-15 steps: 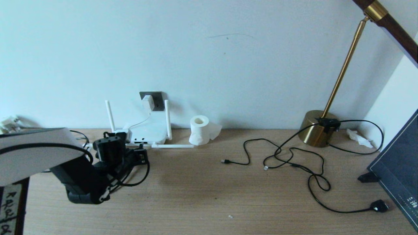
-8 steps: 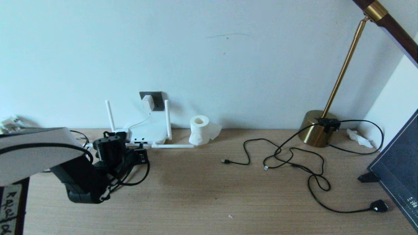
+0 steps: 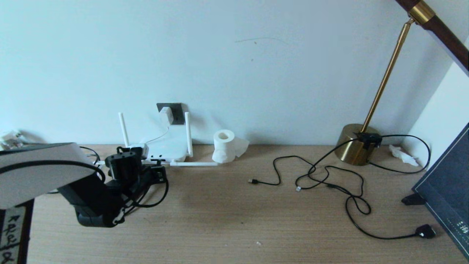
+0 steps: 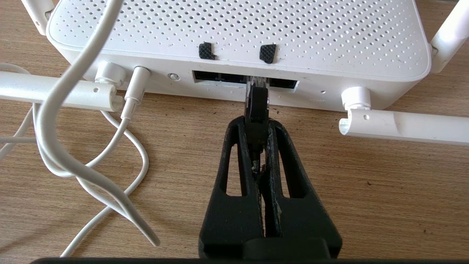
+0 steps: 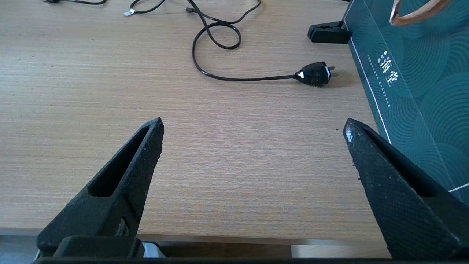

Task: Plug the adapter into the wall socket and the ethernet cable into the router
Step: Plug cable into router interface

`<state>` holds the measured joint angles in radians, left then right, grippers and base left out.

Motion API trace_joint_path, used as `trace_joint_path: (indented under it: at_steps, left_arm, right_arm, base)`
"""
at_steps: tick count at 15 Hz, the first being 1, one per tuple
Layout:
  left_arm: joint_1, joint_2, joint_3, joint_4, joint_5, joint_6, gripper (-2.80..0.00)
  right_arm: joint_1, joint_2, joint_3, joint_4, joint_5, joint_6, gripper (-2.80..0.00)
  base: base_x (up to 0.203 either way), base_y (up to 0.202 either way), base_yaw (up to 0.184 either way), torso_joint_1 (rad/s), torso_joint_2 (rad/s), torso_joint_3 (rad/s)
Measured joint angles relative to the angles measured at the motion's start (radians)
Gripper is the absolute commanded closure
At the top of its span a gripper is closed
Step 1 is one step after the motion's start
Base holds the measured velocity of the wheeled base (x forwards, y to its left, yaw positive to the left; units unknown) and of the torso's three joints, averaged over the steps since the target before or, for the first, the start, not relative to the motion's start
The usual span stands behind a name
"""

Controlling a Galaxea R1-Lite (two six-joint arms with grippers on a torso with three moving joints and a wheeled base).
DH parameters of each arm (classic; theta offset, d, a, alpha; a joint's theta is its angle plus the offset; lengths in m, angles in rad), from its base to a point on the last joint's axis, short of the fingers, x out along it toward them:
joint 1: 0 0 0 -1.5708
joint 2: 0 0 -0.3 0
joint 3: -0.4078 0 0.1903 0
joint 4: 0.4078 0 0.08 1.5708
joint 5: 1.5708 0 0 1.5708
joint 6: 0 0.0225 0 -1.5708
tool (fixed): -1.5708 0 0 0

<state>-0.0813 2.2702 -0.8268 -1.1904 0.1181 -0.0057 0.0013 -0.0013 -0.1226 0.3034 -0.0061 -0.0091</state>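
The white router (image 3: 166, 148) lies against the wall, with its dark ports (image 4: 220, 77) facing me. Above it, the white adapter (image 3: 166, 115) sits in the dark grey wall socket (image 3: 176, 113), and its thin cord hangs down. My left gripper (image 4: 256, 126) is shut on the black plug of the ethernet cable (image 4: 256, 104). The plug's clear tip is at the mouth of a middle port; I cannot tell how deep it sits. The black cable loops behind the left gripper (image 3: 158, 175). My right gripper (image 5: 253, 124) hangs open over the table's near edge, holding nothing.
White antennas (image 4: 403, 126) lie flat on either side of the ports, and white cords (image 4: 73, 128) curl beside them. A toilet-paper roll (image 3: 224, 146), a brass lamp base (image 3: 357, 145), thin black cables (image 3: 329, 179), a black mains plug (image 5: 315, 73) and a dark teal box (image 5: 414, 73) lie to the right.
My left gripper has edged a little toward the router with the plug still in it. Nothing else has visibly moved.
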Motion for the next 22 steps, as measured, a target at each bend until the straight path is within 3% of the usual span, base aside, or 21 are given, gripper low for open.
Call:
trace_joint_path:
  at_steps: [22]
  left_arm:
    - [0.000,0.015,-0.033,0.003,-0.001,0.000,0.00]
  right_arm:
    - [0.000,0.000,0.000,0.000,0.000,0.000,-2.80]
  base:
    - [0.000,0.000,0.000,0.000,0.00,0.000]
